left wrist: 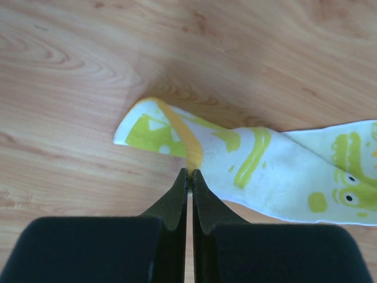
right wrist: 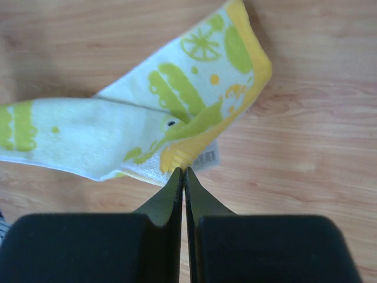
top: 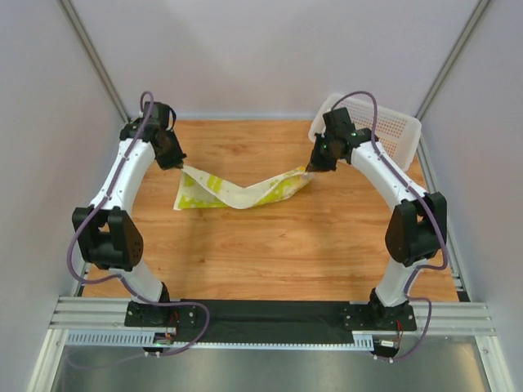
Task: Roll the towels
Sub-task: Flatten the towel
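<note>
Stretching across the frame's upper middle, the cream-yellow towel [top: 245, 193] has each end pinched tight: left gripper [top: 179, 166] at left, right gripper [top: 311, 171] at right.

— What colours is the towel [top: 245, 189] showing?
— It is showing cream-white, carrying lime-green cartoon shapes and a lemon-slice drawing, with a yellow band running along its edge.
— And the table [top: 286, 245]?
— It is glowing orange-brown, with wood grain streaking across it.
— The basket [top: 396, 131]?
— It is looking white, dotted with rows of small holes. The cables [top: 146, 96] are showing purple.
</note>
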`<move>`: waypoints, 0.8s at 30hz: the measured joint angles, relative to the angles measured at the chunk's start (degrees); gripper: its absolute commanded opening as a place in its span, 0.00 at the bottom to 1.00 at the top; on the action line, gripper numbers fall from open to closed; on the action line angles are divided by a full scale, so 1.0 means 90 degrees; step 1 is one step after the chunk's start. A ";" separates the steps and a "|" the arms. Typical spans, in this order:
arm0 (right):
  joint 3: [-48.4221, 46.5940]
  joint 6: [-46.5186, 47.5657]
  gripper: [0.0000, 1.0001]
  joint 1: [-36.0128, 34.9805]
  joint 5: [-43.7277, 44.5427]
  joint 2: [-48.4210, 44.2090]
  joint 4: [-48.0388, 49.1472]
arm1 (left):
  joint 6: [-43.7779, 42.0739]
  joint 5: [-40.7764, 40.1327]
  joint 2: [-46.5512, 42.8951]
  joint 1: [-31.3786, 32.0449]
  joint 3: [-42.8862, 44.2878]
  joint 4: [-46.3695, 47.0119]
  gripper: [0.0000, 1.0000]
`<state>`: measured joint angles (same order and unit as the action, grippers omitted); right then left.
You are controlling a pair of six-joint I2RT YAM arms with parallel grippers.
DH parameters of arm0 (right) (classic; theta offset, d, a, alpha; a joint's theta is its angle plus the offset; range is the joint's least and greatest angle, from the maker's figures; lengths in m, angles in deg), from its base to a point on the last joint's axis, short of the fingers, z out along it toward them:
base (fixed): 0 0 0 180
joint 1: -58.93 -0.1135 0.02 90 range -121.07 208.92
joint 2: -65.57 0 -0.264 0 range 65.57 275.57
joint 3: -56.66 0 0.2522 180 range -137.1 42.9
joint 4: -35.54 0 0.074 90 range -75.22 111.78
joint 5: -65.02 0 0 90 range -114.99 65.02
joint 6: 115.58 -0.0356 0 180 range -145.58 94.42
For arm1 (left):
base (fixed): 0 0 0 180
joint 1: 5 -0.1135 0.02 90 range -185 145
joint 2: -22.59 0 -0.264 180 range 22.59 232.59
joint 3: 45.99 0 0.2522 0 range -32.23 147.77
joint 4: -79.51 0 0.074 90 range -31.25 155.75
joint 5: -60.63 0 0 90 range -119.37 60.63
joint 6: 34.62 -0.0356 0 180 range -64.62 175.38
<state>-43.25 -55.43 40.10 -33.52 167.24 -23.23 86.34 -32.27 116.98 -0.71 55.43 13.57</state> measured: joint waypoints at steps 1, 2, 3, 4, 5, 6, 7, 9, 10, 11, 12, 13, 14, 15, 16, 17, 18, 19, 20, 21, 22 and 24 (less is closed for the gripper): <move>-0.0478 0.0024 0.00 0.0022 -0.0010 0.0083 -0.0121 | -0.0051 0.0044 0.0107 0.0002 0.0284 -0.0092 0.00; -0.0867 0.0044 0.00 0.0056 -0.0010 0.0109 -0.0267 | -0.0124 0.0090 0.0238 0.0002 0.0682 -0.0313 0.00; -0.1112 0.0061 0.00 0.0090 -0.0012 0.0097 -0.0362 | -0.0192 0.0119 0.0316 0.0002 0.1022 -0.0437 0.00; -0.1382 0.0073 0.00 0.0148 -0.0010 0.0049 -0.0486 | -0.0255 0.0138 0.0338 0.0002 0.1299 -0.0534 0.00; -0.1496 0.0087 0.00 0.0192 -0.0007 -0.0017 -0.0544 | -0.0311 0.0153 0.0311 0.0002 0.1474 -0.0600 0.00; -0.1545 0.0090 0.00 0.0245 -0.0005 -0.0138 -0.0617 | -0.0362 0.0155 0.0221 0.0002 0.1605 -0.0661 0.00; -0.1532 0.0090 0.00 0.0277 0.0002 -0.0277 -0.0690 | -0.0415 0.0170 0.0019 0.0002 0.1637 -0.0719 0.00; -0.1222 0.0090 0.00 0.0352 0.0012 -0.0692 -0.0748 | -0.0464 0.0199 -0.0330 0.0002 0.1503 -0.0780 0.00; -0.1035 0.0087 0.00 0.0367 0.0015 -0.0882 -0.0780 | -0.0481 0.0221 -0.0578 0.0000 0.1350 -0.0806 0.00; -0.0648 0.0085 0.00 0.0369 0.0012 -0.1178 -0.0678 | -0.0486 0.0250 -0.0867 0.0002 0.1110 -0.0799 0.00; -0.0250 0.0083 0.00 0.0369 0.0012 -0.1472 -0.0692 | -0.0488 0.0267 -0.1173 0.0002 0.0801 -0.0792 0.00; 0.0158 0.0078 0.00 0.0364 0.0007 -0.1751 -0.0675 | -0.0483 0.0270 -0.1528 0.0002 0.0410 -0.0750 0.00; 0.0702 0.0063 0.00 0.0362 0.0005 -0.2084 -0.0607 | -0.0474 0.0272 -0.1824 0.0002 0.0029 -0.0758 0.01; 0.1149 0.0032 0.00 0.0352 -0.0007 -0.2339 -0.0600 | -0.0454 0.0272 -0.2140 0.0002 -0.0423 -0.0738 0.02; 0.1506 0.0005 0.00 0.0350 -0.0012 -0.2521 -0.0571 | -0.0437 0.0270 -0.2443 0.0000 -0.0923 -0.0678 0.02; 0.1953 -0.0032 0.00 0.0350 -0.0017 -0.2715 -0.0486 | -0.0415 0.0272 -0.2640 0.0000 -0.1304 -0.0678 0.03; 0.2528 -0.0085 0.00 0.0350 -0.0022 -0.2917 -0.0437 | -0.0359 0.0272 -0.2851 0.0000 -0.1831 -0.0651 0.03; 0.2650 -0.0095 0.00 0.0350 -0.0024 -0.2946 -0.0440 | -0.0328 0.0272 -0.2946 0.0000 -0.2174 -0.0644 0.03; 0.2997 -0.0155 0.00 0.0350 -0.0058 -0.3014 -0.0306 | -0.0291 0.0313 -0.2987 -0.0002 -0.2594 -0.0602 0.02; 0.3398 -0.0214 0.00 0.0350 -0.0121 -0.3089 -0.0124 | -0.0257 0.0352 -0.2943 -0.0010 -0.2924 -0.0595 0.01; 0.3708 -0.0260 0.00 0.0350 -0.0187 -0.3140 -0.0039 | -0.0216 0.0403 -0.2861 -0.0022 -0.3225 -0.0559 0.01; 0.4257 -0.0372 0.00 0.0350 -0.0335 -0.3201 0.0104 | -0.0146 0.0515 -0.2671 -0.0036 -0.3687 -0.0505 0.00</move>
<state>-4.94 -58.77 43.24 -36.54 138.43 -22.29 85.03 -27.64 92.94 -1.04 22.25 9.02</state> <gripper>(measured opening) 0.008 0.013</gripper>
